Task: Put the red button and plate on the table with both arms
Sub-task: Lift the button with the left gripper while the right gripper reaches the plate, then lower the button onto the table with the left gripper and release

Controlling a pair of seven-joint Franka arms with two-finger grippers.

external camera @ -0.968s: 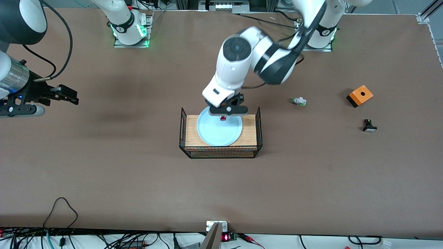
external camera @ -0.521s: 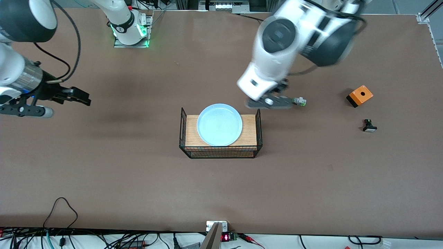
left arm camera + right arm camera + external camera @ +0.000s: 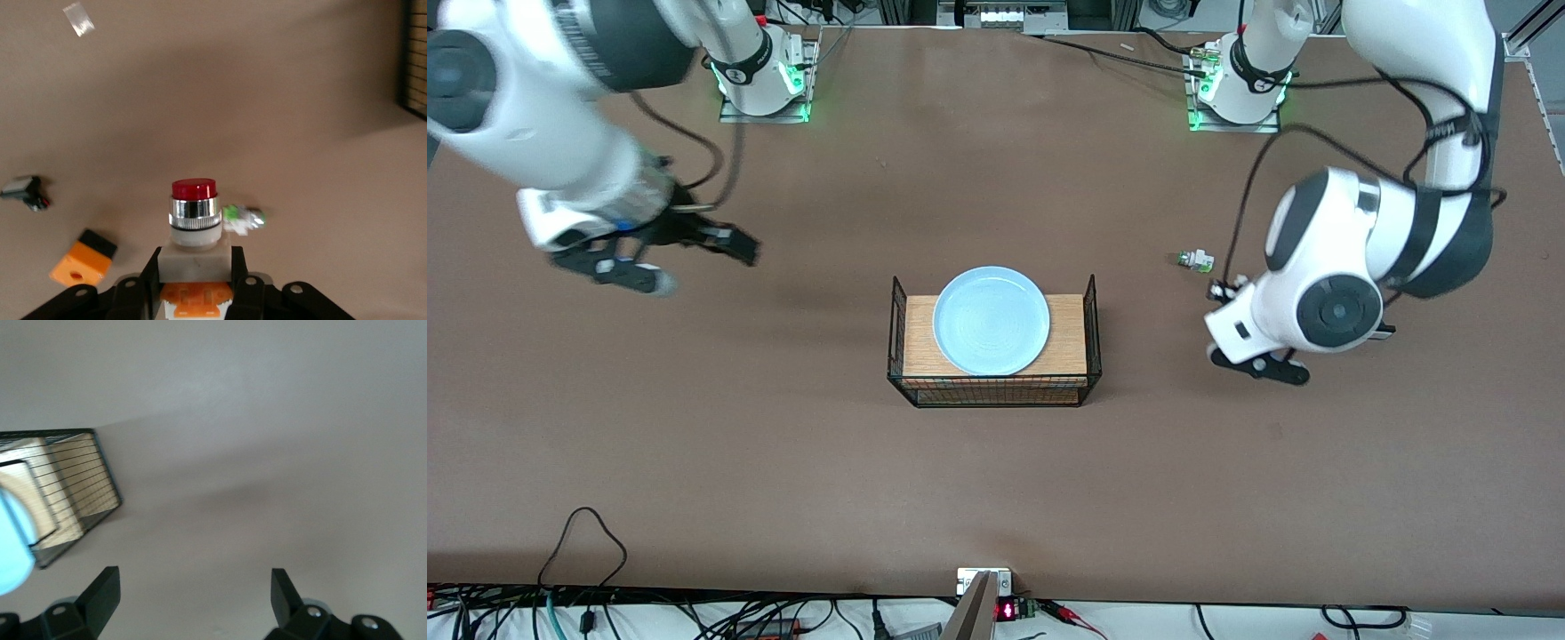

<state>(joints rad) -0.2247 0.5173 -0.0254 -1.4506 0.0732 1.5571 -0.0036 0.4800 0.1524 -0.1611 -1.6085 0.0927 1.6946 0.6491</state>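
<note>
Both grippers were above the table (image 3: 783, 462): the left gripper (image 3: 195, 293) clamped the red button (image 3: 194, 213), the right gripper (image 3: 193, 587) stood wide. The plate (image 3: 991, 320) lay on the wire-sided shelf (image 3: 1067, 342).

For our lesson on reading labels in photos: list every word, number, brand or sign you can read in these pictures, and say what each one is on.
None can be read.
Red lit display on the small device at the brown table's edge nearest the front camera: too small to read.
Round marks on the collars of the two white arm bases: too small to read.
Red-capped button, light blue plate: no text.
</note>
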